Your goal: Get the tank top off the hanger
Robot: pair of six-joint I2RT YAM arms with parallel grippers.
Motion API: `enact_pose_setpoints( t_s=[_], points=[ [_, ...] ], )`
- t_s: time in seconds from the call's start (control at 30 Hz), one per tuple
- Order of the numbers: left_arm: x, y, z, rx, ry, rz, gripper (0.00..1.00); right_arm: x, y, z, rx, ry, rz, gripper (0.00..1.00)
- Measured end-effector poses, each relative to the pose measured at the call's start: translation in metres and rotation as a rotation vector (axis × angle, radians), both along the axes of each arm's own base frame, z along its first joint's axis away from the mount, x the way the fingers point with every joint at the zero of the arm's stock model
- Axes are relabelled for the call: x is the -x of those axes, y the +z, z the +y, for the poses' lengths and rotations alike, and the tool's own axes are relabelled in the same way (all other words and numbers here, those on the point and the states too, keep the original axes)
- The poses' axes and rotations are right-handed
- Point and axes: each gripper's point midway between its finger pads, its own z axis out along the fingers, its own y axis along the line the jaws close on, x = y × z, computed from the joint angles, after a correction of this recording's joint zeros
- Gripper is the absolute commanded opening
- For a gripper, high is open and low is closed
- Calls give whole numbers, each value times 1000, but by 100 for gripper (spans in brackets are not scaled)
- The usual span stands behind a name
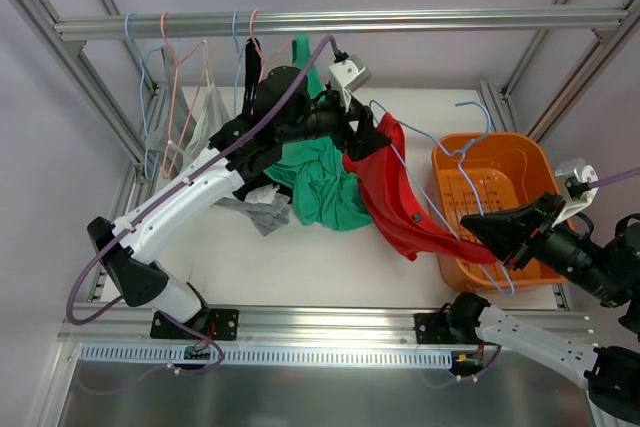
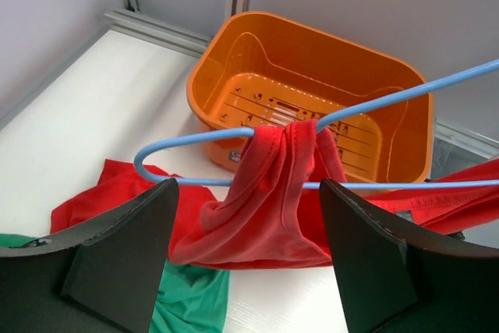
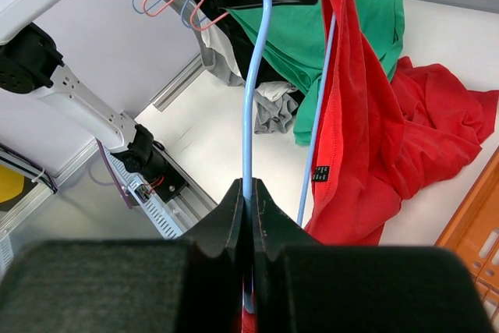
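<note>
The red tank top (image 1: 400, 197) hangs over a blue wire hanger (image 1: 432, 192) between the two arms. One bunched strap (image 2: 269, 200) is draped over the hanger's end (image 2: 195, 136). My left gripper (image 2: 249, 247) stands open, one finger on each side of that strap, and neither touches it. In the top view the left gripper (image 1: 355, 132) is at the hanger's far end. My right gripper (image 3: 251, 193) is shut on the hanger's wire (image 3: 251, 115), just in front of the orange basket. The rest of the tank top (image 3: 366, 115) trails down onto the table.
An orange basket (image 1: 520, 147) stands at the right, under part of the hanger. A green shirt (image 1: 320, 182) and a grey garment (image 1: 255, 215) lie heaped mid-table. Several hangers (image 1: 170, 97) hang from the metal rail (image 1: 400, 20) at the back left.
</note>
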Motion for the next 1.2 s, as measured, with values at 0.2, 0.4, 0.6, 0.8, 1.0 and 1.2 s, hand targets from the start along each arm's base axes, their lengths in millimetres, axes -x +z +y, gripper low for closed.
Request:
enact_pose_setpoints(
  t_s=[0.2, 0.4, 0.6, 0.8, 1.0, 1.2],
  points=[
    [-7, -9, -14, 7, -22, 12, 15, 2, 4, -2, -6, 0, -6, 0],
    [-9, -4, -16, 19, 3, -10, 0, 3, 7, -8, -6, -8, -16, 0],
    [-25, 30, 8, 79, 187, -38, 0, 22, 20, -27, -8, 22, -53, 0],
    [-27, 133, 48, 272, 353, -145, 0, 75, 44, -43, -98, 219, -150, 0],
    [1, 182, 62, 393, 298, -173, 0, 101, 60, -72, -185, 244, -251, 0],
    [40, 83, 37, 259, 72, -27, 0, 79, 54, -47, -168, 229, -289, 0]
  ],
)
